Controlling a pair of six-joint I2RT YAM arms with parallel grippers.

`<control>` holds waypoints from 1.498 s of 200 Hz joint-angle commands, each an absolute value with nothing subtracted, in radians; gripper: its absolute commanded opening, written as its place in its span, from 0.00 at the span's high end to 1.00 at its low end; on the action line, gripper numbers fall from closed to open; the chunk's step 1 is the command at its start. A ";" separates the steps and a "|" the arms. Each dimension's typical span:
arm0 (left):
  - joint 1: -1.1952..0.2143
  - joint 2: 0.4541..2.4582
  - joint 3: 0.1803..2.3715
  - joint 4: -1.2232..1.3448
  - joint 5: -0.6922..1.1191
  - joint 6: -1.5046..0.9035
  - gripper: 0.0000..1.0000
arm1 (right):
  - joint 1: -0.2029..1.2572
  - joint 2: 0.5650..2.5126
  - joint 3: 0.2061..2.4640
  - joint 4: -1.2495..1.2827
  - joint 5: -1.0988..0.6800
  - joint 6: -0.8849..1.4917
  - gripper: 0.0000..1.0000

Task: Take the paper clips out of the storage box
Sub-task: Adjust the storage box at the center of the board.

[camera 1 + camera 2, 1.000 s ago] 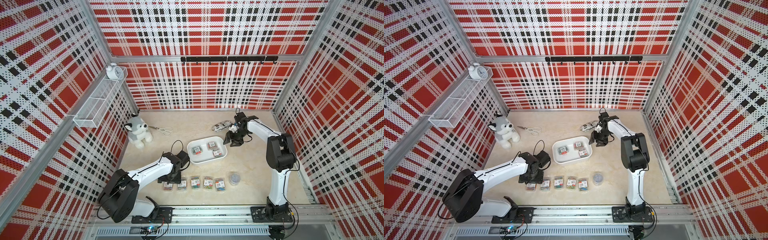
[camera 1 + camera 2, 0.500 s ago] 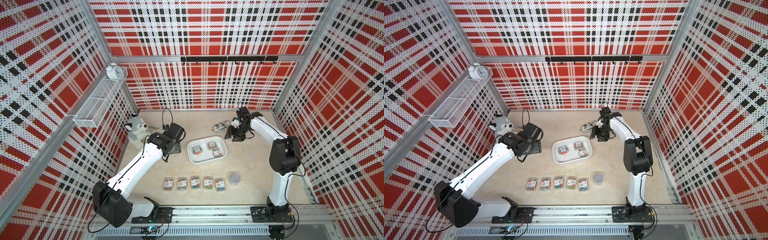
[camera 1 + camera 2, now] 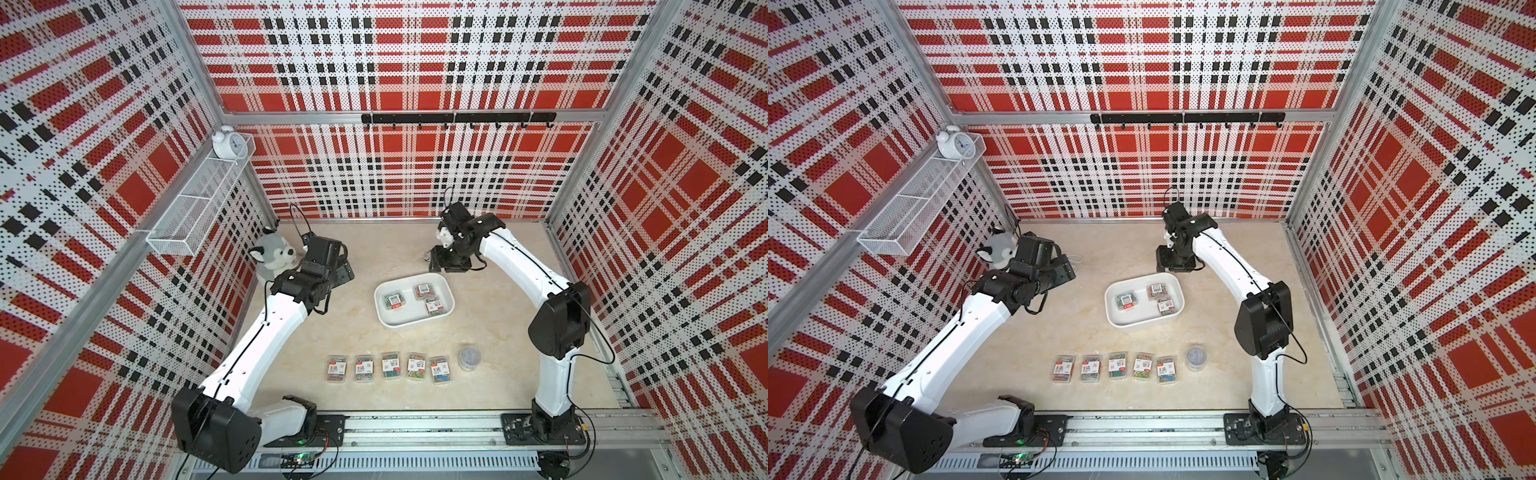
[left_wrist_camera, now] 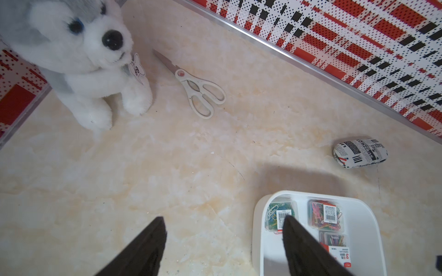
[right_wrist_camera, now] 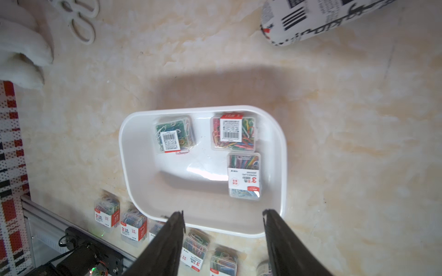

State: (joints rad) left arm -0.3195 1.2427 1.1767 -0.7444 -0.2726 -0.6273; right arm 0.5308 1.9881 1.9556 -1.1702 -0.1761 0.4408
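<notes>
In the storage box point(image 3: 405, 320), three paper clips cases point(image 3: 392, 300) toward far rim

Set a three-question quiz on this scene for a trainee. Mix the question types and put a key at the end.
1. How many paper clip cases lie inside the storage box?
2. True or false: the round tub stands outside the box, beside the row of five cases.
3. What does the left gripper hold? A) a case of clips B) the scissors C) nothing, its jaws are open and empty

Key: 1. three; 2. true; 3. C
</notes>
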 commanded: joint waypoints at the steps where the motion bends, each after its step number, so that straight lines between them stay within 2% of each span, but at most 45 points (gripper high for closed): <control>1: -0.311 1.241 1.162 -0.678 -0.236 -0.637 0.21 | 0.575 2.043 1.949 -1.242 -0.133 0.455 0.39; 96: -0.293 1.277 1.125 -0.647 -0.174 -0.623 0.20 | 0.602 2.201 1.973 -1.293 -0.087 0.463 0.28; 221: -0.291 1.289 1.126 -0.647 -0.153 -0.628 0.20 | 0.561 2.343 2.049 -1.278 -0.170 0.448 0.26; 266: -0.291 1.289 1.118 -0.646 -0.154 -0.625 0.19 | 0.529 2.430 2.200 -1.292 -0.198 0.504 0.25; 299: -0.291 1.277 1.110 -0.646 -0.158 -0.626 0.19 | 0.494 2.447 2.213 -1.281 -0.201 0.588 0.24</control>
State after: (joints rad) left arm -0.2993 1.2842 1.1259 -0.6594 -0.1574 -0.6277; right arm 0.5274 2.4229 2.2002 -1.2827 -0.1959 0.5041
